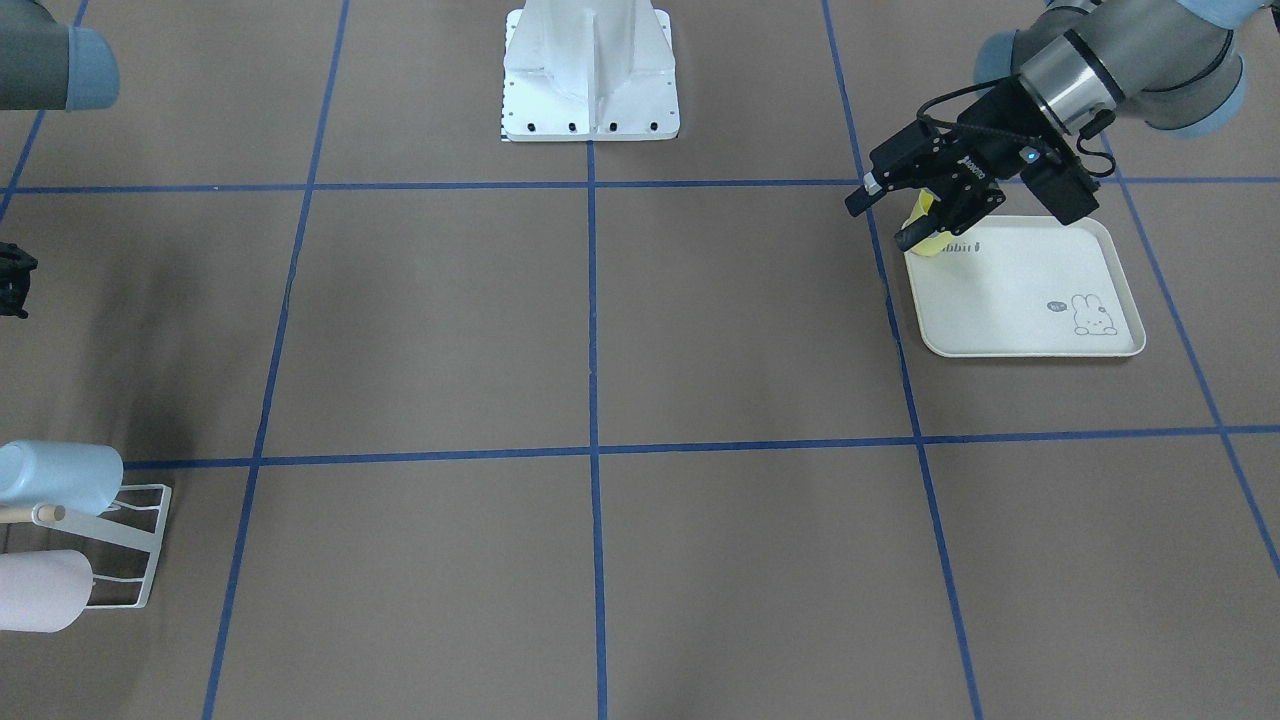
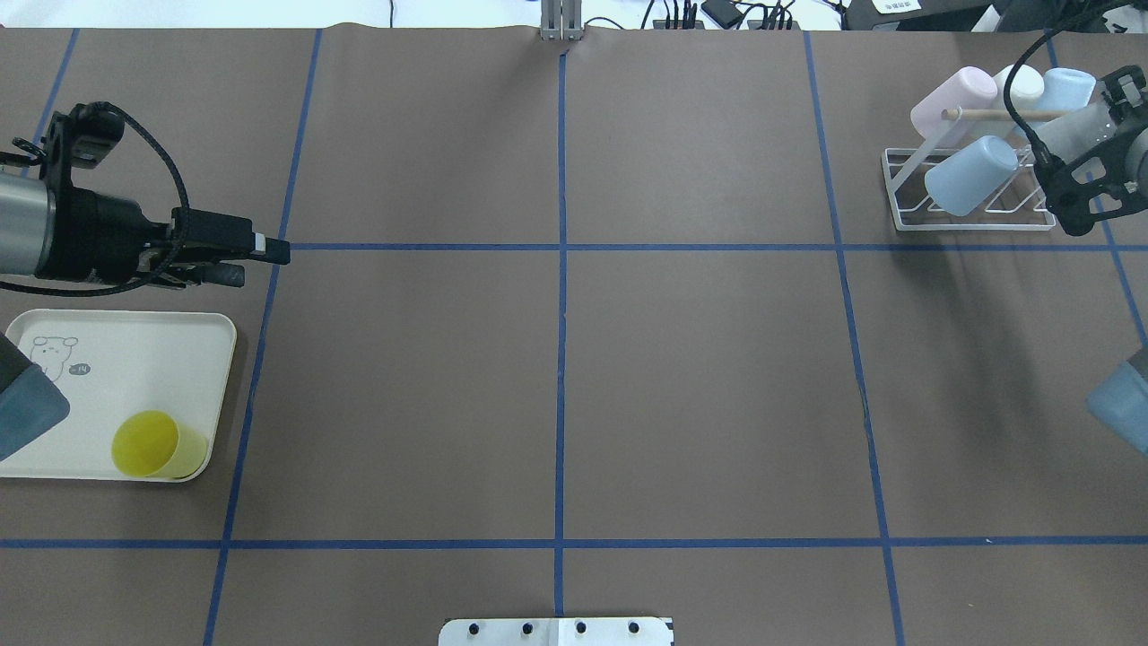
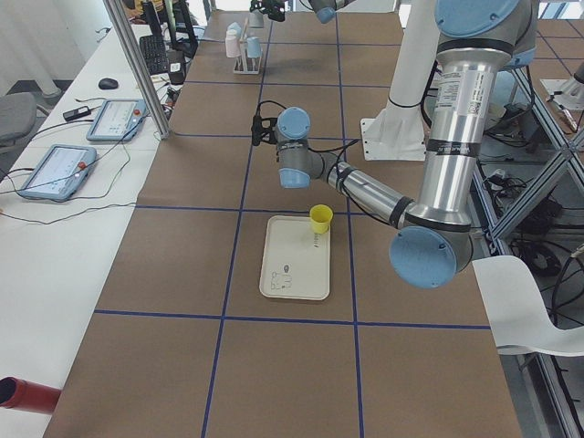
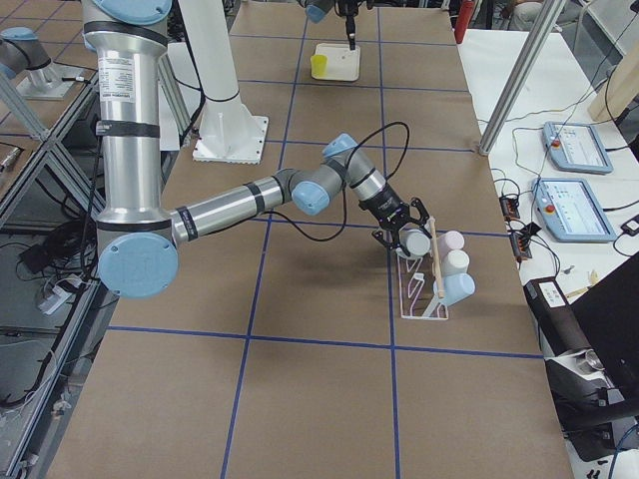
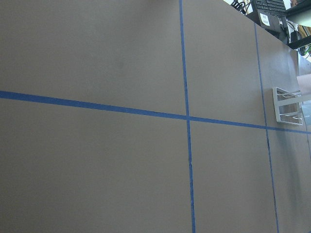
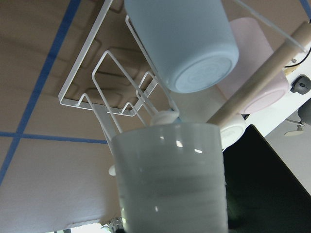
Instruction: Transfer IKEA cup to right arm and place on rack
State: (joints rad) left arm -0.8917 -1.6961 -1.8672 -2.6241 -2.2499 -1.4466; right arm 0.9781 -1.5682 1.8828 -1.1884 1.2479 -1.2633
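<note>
Front-facing: the left gripper (image 1: 890, 215) hangs empty, jaws apart, over the 11 o'clock corner of one cream rabbit-print tray (image 1: 1010, 300), where one yellow plastic cup (image 1: 925, 238) stands. Overhead, at 2 o'clock, the right gripper (image 2: 1090, 144) clamps one whitish translucent cup (image 2: 1076, 130) above the small white wire rack (image 2: 973, 227). Placing seems in hand, so tip its mouth onto a free prong, clear of the wooden rod (image 2: 978, 114). The right wrist view shows three racked cups: one blue cup (image 6: 189, 43), one pink cup (image 6: 250, 31), one white cup (image 6: 233, 136).

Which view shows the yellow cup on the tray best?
The overhead exterior view: the yellow cup is unobstructed, its open mouth visible. In the front-facing view the left hand hides most of it; the side views show it small; the wrist views miss it.
</note>
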